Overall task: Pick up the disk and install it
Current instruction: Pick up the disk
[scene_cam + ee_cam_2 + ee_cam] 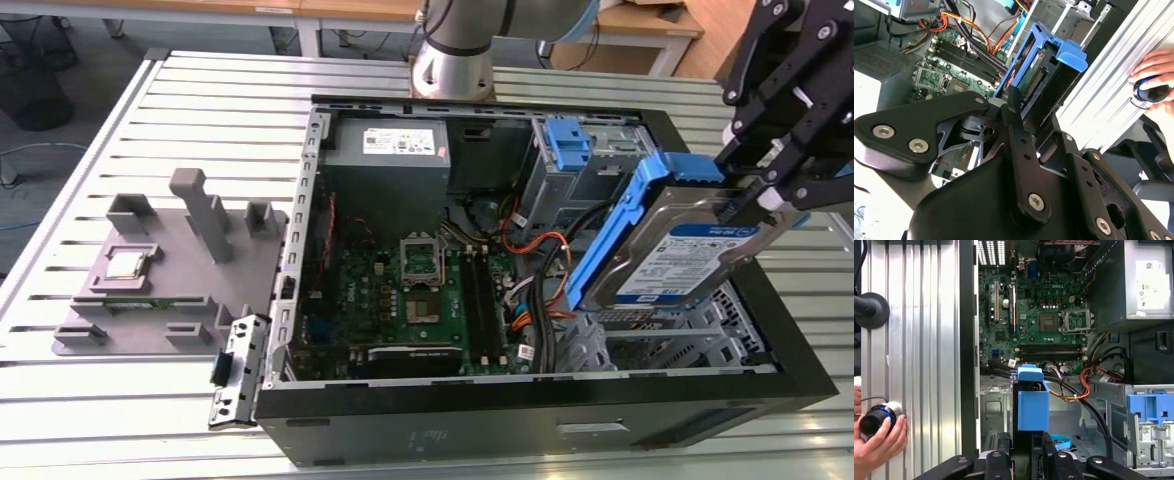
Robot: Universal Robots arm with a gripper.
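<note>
A robot arm's gripper [755, 200] held the disk [678, 258] clamped between its black fingers over an open computer case [534, 425] lying on a slatted metal table [120, 410]. In the exterior view the silver drive, framed by its blue bracket, hung tilted with its labelled face turned sideways, toward the camera, above the metal drive cage [667, 335] at the exterior view's right end of the case; whether its lower edge touched the cage could not be told. The green motherboard [400, 290] lay exposed in the middle of the case, with a grey power-supply box [387, 150] at the far end and a second blue bracket [567, 150] seated in a bay just beside it. On the table at the exterior view's left stood a grey fixture [160, 290] carrying a small square processor chip [127, 265]. In the first wrist view the disk [1032, 407] stood edge-on over the case floor, orange and black cables [1089, 385] running just beside it, while a person's hand [879, 445] rested at the table's edge around a small round black-and-blue object [875, 419].
</note>
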